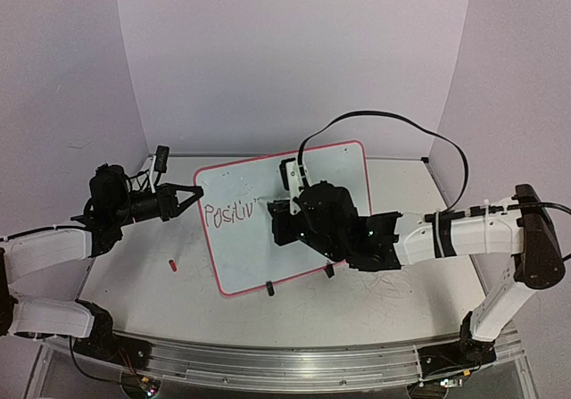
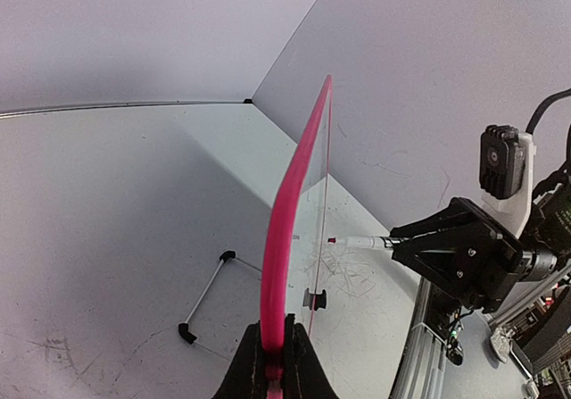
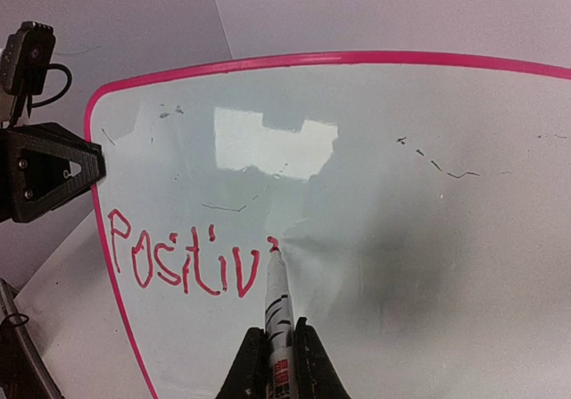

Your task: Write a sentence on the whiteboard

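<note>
I read the sentence as "Positiv" in red, running from the left rim of the whiteboard toward its middle. The right end effector is clenched on a marker, whose tip sits on a red dot just right of the "v". The barrel carries red print, possibly a brand, too small to read. Only the left wrist view shows the board edge-on, with the left end effector clamped on its pink rim. Only the overhead shows a small red cap on the desk.

Even, bright light; glare patch on whiteboard; wrist views bent at edges.
</note>
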### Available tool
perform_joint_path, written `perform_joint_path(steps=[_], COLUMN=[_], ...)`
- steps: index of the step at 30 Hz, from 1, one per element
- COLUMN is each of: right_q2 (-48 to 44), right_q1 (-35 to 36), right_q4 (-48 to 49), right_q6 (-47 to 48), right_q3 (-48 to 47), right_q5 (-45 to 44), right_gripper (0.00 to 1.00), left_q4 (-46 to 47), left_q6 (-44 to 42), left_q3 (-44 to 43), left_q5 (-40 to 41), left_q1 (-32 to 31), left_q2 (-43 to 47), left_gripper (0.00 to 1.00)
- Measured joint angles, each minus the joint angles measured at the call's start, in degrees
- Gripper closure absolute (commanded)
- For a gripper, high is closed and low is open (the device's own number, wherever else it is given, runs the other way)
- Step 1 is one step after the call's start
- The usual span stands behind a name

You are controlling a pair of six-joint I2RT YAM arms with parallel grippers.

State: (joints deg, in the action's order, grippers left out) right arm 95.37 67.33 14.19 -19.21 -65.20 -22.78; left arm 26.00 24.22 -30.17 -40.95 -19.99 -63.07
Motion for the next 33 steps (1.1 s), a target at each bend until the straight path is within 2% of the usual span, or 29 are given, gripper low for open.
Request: perform_joint_path(steps=[33], right_q2=[2.6], right_q1=[0.3], right_q4=[-0.1], right_q6=[-0.7], right_q3=[-0.8], right_q5=[-0.7], right_gripper=[1.0], left_q4=[0.0], left_q6=[0.0], left_q3=[0.0], left_q5=[0.0], left_q1=[0.0], left_q2=[0.0], left_gripper=[1.0])
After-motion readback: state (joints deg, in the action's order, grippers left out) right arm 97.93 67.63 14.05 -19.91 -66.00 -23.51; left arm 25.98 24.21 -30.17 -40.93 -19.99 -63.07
